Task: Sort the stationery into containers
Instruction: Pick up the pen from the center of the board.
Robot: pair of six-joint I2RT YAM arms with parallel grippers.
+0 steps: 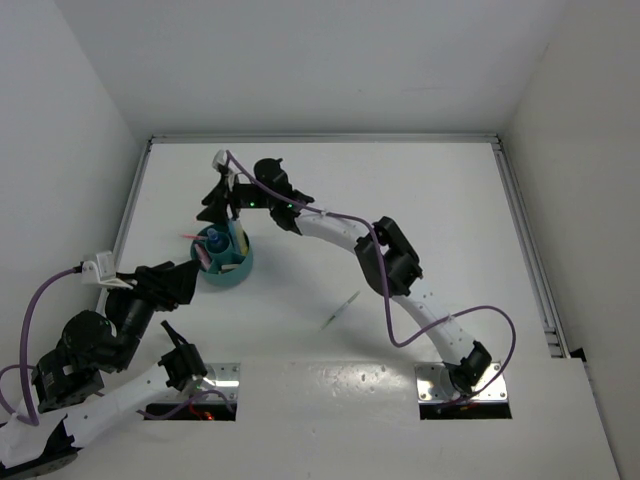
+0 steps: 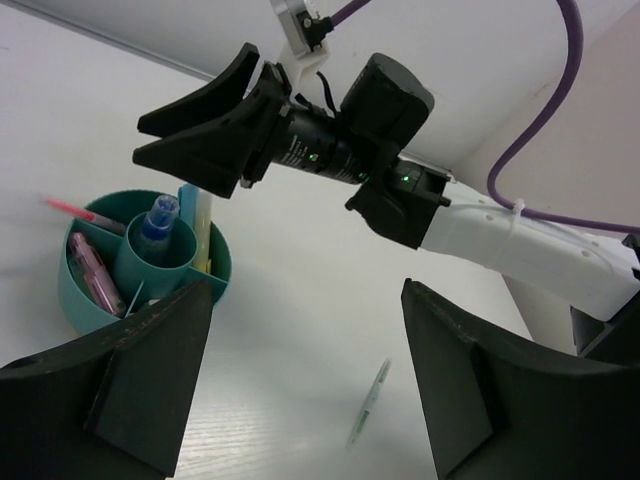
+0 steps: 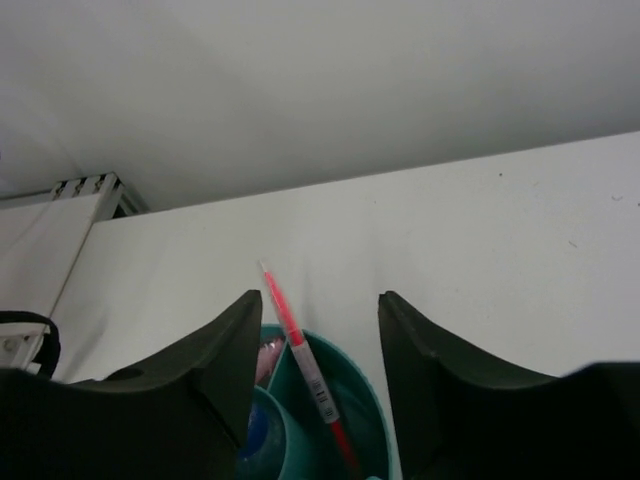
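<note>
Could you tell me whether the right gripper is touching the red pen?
Apart. Right wrist view: gaps separate the red pen from both fingers of the right gripper.

Pretty bare setup: a white table boxed in by plain white walls at the back and on both sides. A metal rail runs along the table's edges, and the light's soft and even.

Teal cup; red pen, blue marker, pink piece, yellow stick; white table, purple cable.
</note>
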